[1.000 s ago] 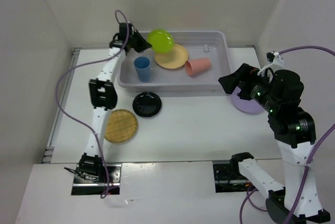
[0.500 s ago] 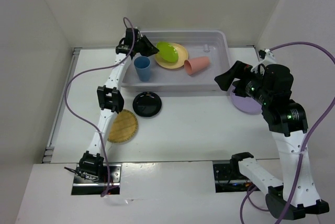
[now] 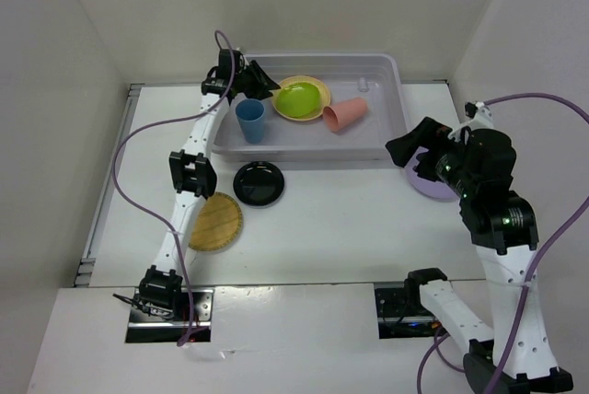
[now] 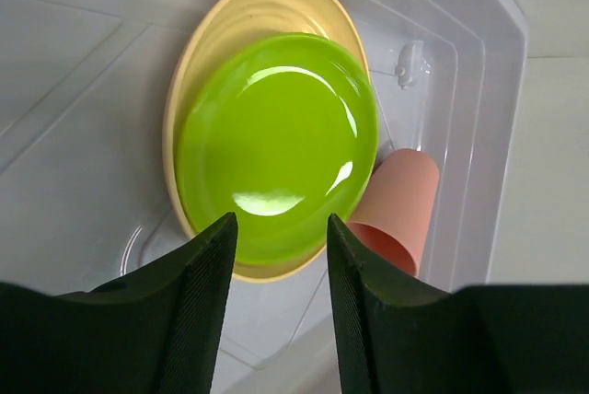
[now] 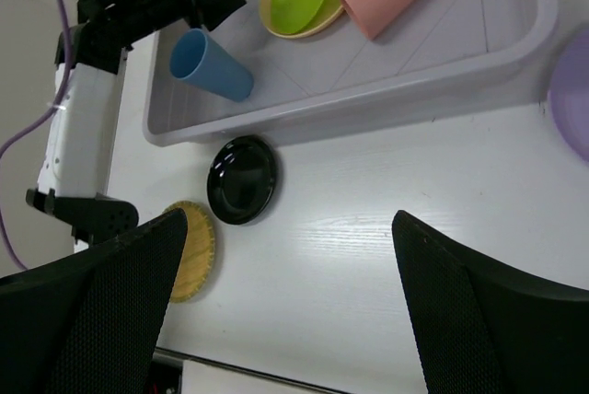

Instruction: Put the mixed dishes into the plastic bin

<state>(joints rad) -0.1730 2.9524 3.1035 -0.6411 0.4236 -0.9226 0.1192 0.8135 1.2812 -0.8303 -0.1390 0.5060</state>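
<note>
Top external view: plastic bin (image 3: 391, 70) partly filled

The left tool (image 4: 281, 228) stood open and empty at the rim of the lime green plate (image 4: 276, 150), which lay on the pale yellow plate (image 4: 198, 53) inside the bin. The right tool (image 5: 287, 228), likewise open, hovered near the lavender plate (image 3: 433, 187) on the table (image 3: 350, 228). Risk: a shallow pinch on that flat plate could let it slip or nudge the bin.
</note>
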